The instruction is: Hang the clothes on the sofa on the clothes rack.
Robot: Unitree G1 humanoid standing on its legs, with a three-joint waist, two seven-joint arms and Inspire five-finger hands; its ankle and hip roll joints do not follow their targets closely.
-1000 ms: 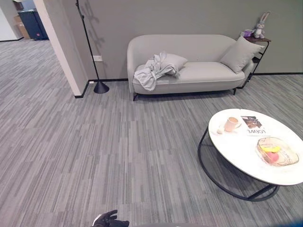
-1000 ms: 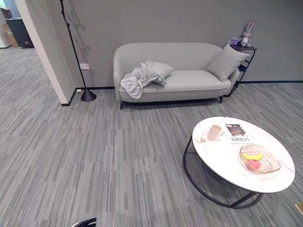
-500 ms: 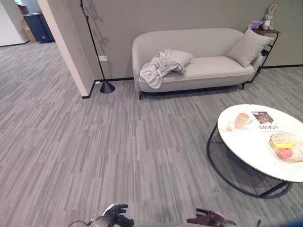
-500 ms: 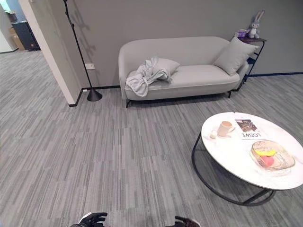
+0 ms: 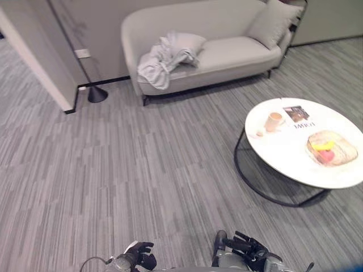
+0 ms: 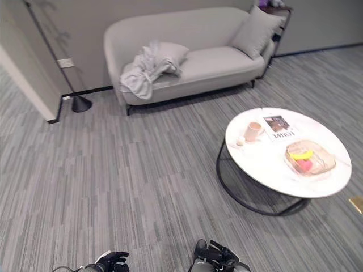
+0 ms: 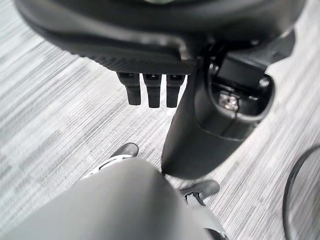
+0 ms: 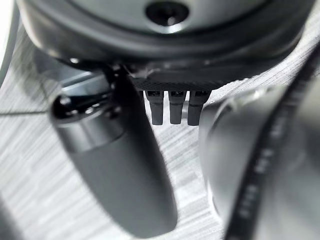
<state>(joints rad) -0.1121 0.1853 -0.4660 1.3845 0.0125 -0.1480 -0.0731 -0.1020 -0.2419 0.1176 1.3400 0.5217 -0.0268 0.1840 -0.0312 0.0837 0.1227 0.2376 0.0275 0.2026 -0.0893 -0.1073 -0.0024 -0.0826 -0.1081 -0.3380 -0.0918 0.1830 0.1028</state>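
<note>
clothes (image 5: 160, 58) lay crumpled on the grey sofa's (image 5: 227, 54) left end, upper middle of frame. we held our left hand (image 5: 139, 256) and right hand (image 5: 245, 248) low, fingers relaxed, empty.

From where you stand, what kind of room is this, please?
Probably a lounge or a mock living room, perhaps within an office. A light sofa with cushions and clothes on it stands against the wall, a round coffee table sits in front, and grey striped carpet covers the floor.
</note>
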